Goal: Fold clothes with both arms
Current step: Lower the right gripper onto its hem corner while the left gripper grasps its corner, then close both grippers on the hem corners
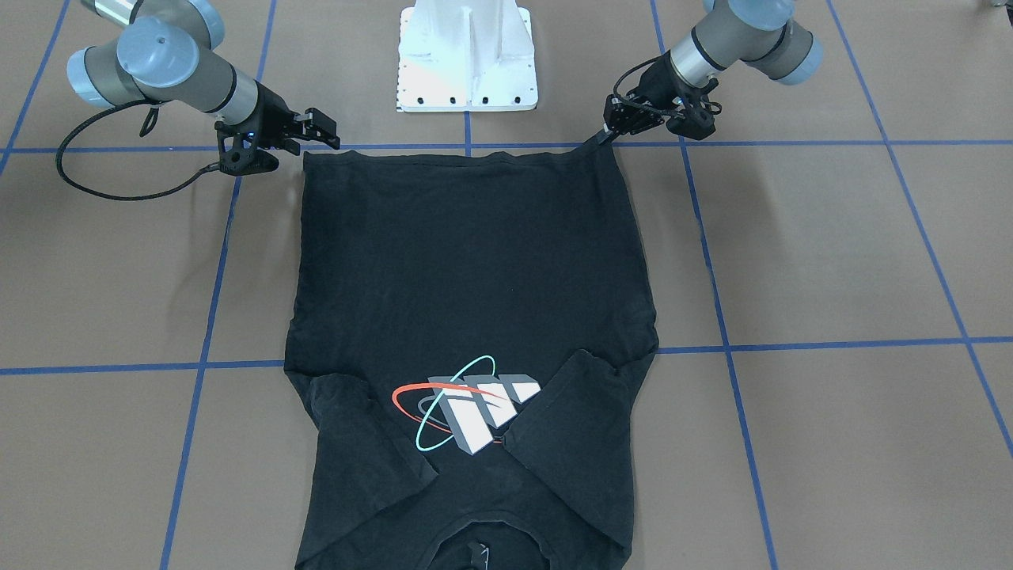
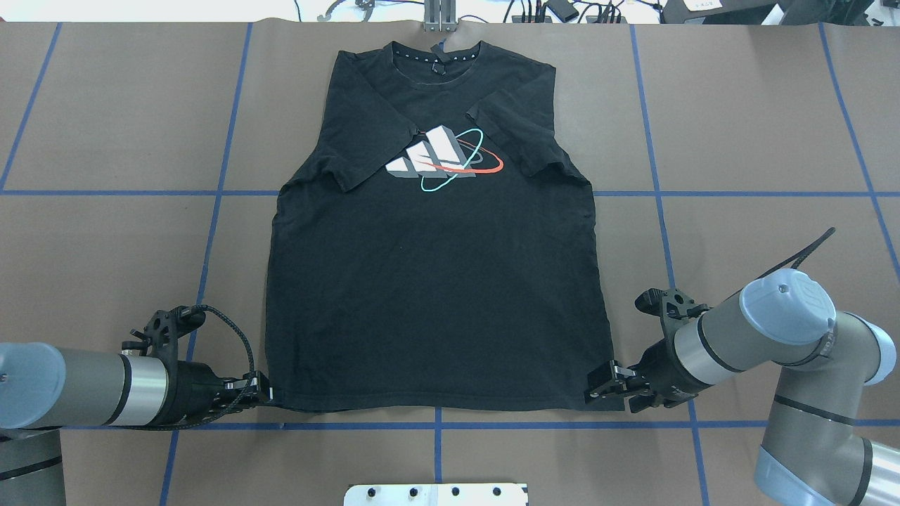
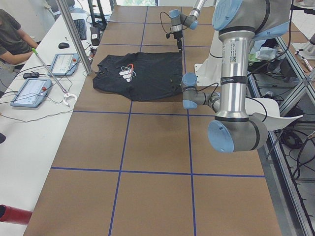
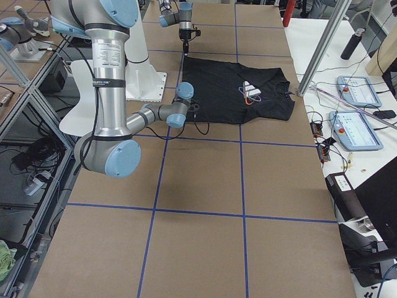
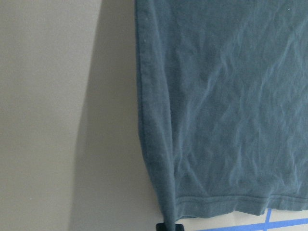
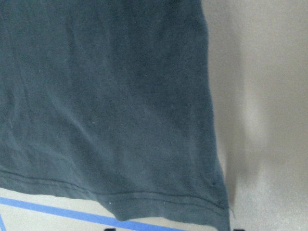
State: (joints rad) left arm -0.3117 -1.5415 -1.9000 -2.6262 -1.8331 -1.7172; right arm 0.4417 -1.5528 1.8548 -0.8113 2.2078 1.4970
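Item: black T-shirt [image 2: 429, 281], laid flat on the surface [image 2: 105, 105], collar at the far end from both pincers. One hem corner is pinched by the left pincer [image 2: 264, 397]; the right pincer [image 2: 595, 391] is held spread over the other corner. Matched, both-layer pinches are advised before lifting.

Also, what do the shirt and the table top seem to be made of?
Shirt: soft matte knit, probably cotton; fine wrinkles and a stitched hem show. Table top: matte brown sheet, perhaps paper or card, marked with blue tape lines.
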